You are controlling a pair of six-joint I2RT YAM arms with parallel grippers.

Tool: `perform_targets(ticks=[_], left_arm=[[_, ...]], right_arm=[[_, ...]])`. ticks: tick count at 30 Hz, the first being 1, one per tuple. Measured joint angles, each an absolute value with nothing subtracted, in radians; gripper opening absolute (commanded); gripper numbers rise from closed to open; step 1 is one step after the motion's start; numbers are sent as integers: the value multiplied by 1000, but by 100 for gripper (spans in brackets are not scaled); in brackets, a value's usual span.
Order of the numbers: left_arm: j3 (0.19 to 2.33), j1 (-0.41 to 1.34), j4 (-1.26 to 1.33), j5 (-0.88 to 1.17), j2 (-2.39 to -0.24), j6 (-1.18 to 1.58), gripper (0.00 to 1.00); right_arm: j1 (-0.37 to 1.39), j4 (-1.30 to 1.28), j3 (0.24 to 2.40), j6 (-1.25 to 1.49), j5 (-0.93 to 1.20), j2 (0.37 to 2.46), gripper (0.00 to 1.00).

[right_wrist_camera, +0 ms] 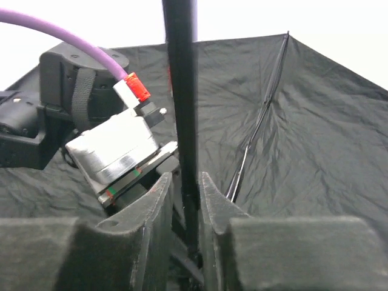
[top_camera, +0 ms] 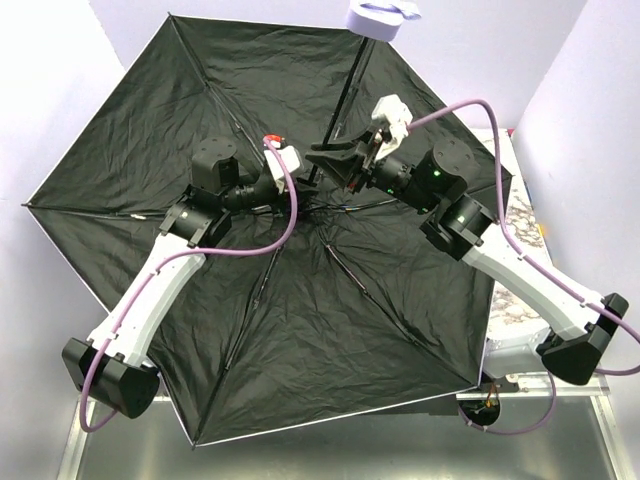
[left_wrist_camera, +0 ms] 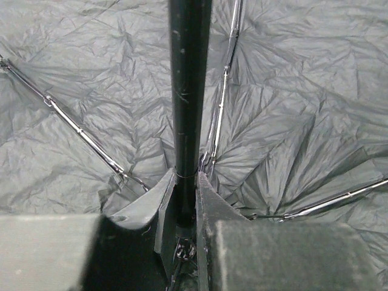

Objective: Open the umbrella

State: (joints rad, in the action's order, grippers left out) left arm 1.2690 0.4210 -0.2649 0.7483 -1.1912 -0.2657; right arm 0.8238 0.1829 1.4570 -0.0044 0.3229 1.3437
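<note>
**Canopy spread, both grippers on the shaft: the release is what remains**

The left gripper [left_wrist_camera: 185,203] has its jaws narrowed onto the thin black shaft [left_wrist_camera: 185,91], a finger touching it on each side, low down where the ribs [left_wrist_camera: 79,130] run together. The right gripper [right_wrist_camera: 185,200] is drawn in about the same shaft a little farther up. A sliver of light shows along one finger, so I cannot tell whether it clamps or only brackets. The left arm's wrist [right_wrist_camera: 115,151] sits just beside it.

Outward from there, the umbrella [top_camera: 250,330] lies with its black underside toward the overhead camera. Its panels are stretched taut and it covers most of the desk [top_camera: 350,455]. The lavender handle [top_camera: 378,17] is at the far end of the shaft.

By my judgement the opening itself is done or nearly so. The next move calls for making sure the runner has latched, then letting go one gripper at a time so that the canopy neither folds nor rolls.

The runner and its catch are hidden behind the fingers in both wrist views. The handle is cut off by the top edge of the overhead view. A marbled surface [top_camera: 525,230] at the right is half covered.
</note>
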Motion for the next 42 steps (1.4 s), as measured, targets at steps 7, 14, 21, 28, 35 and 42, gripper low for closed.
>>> perform_targets(ticks=[7, 14, 21, 28, 35, 42], left_arm=[[1360, 404, -340, 678, -1192, -311, 0], [1489, 348, -334, 654, -1189, -359, 0], [1497, 328, -285, 570, -1143, -587, 0], [1449, 310, -206, 501, -1080, -973, 0], [1332, 268, -163, 530, -1014, -1409, 0], [1298, 262, -165, 544, -1002, -1662, 0]], right_arm=[[837, 164, 1367, -14, 294, 1225, 81], [838, 80, 1267, -74, 253, 1105, 87], [811, -60, 1206, -159, 207, 1076, 88], [601, -151, 1269, 102, 233, 1140, 89], [516, -243, 1389, 316, 414, 1241, 97], [518, -477, 1584, 221, 556, 1345, 97]])
